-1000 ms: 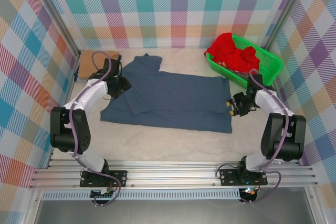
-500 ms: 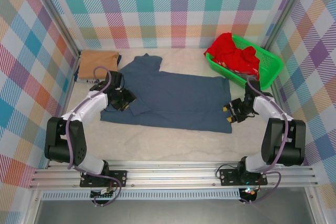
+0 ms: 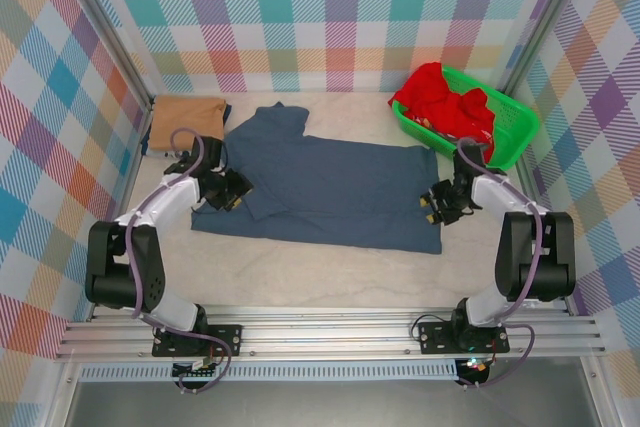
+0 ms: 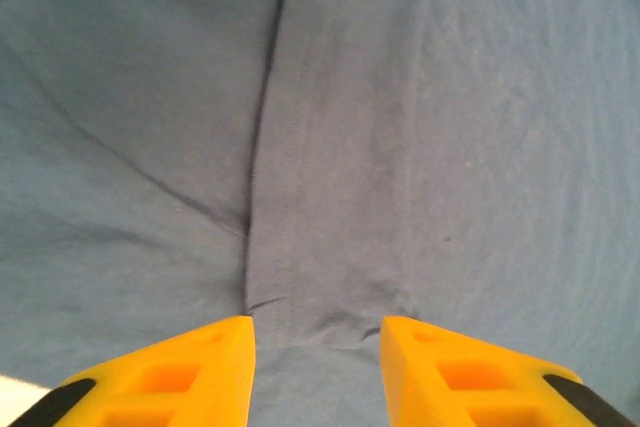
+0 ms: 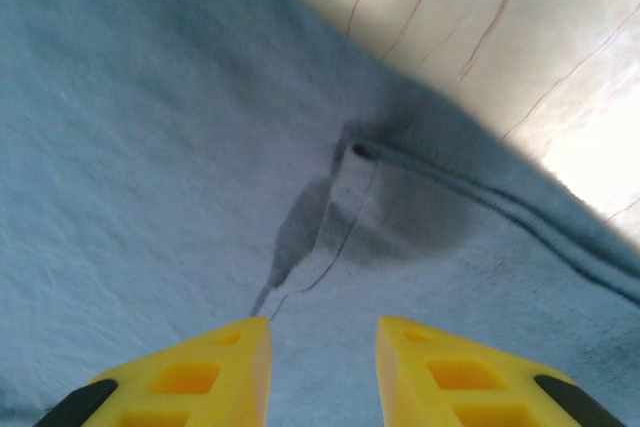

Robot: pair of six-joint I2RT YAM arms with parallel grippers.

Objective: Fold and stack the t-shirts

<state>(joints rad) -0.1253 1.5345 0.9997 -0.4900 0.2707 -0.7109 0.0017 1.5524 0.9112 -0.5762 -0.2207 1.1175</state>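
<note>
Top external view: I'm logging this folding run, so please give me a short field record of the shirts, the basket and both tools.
blue t-shirt: spread out on the table, one layer overlapping at its left end
tan shirt: folded, far-left corner
red shirt: bunched up in the basket
green mesh basket: far-right corner
left tool: jaws apart, low over the blue t-shirt's left end
right tool: jaws apart, at the blue t-shirt's right edge

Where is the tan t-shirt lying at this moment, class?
In the top external view, the tan t-shirt lies in the far left corner of the table, just left of the slate-blue t-shirt and beyond the left end effector.
</note>
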